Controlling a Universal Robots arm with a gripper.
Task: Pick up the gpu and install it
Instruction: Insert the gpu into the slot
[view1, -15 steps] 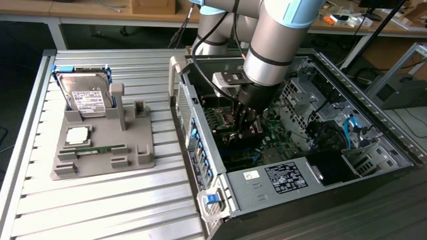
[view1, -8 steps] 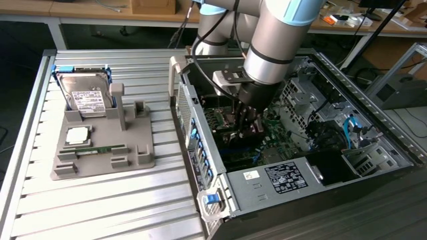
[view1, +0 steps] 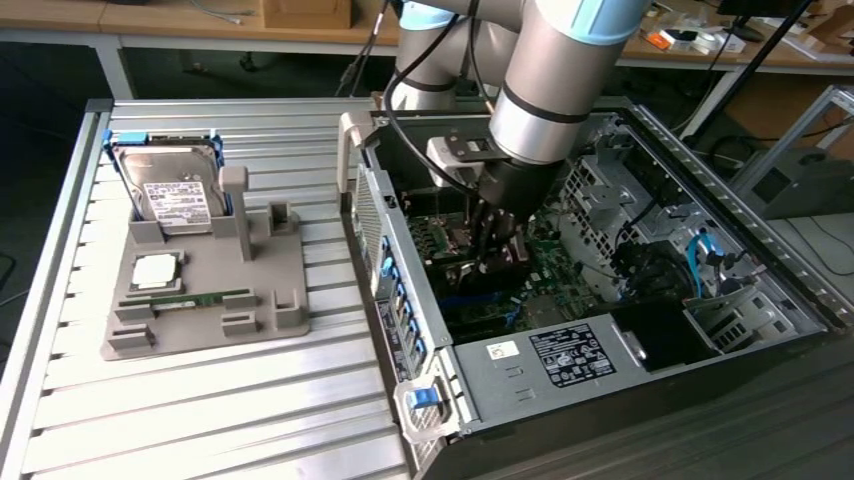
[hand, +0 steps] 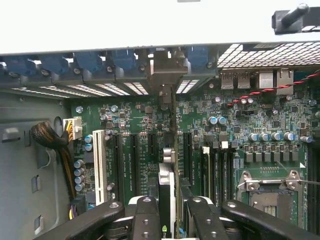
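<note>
Claw (hand: 169, 212) pinching the gpu (hand: 167, 192) edge-on, lowered inside the open computer case (view1: 694, 160) above the green motherboard (hand: 260, 120) and its expansion slots. At nine o'clock of the case in the exterior view, a grey holder (view1: 200, 300) with a hard drive (view1: 171, 190) rests on the surface (view1: 200, 420).

The surface (view1: 200, 400) was ribbed, silvery metal with a dull sheen. On it sat a matt grey plastic holder (view1: 280, 310), and in that a hard drive (view1: 171, 190) of bright metal with a white paper label. The computer case (view1: 747, 270) was dark, matt sheet metal, perforated in places. The motherboard (hand: 130, 115) looked glossy green. The hand (hand: 167, 220) was smooth black plastic, closed on the gpu (hand: 166, 200), whose edge showed silvery.
</note>
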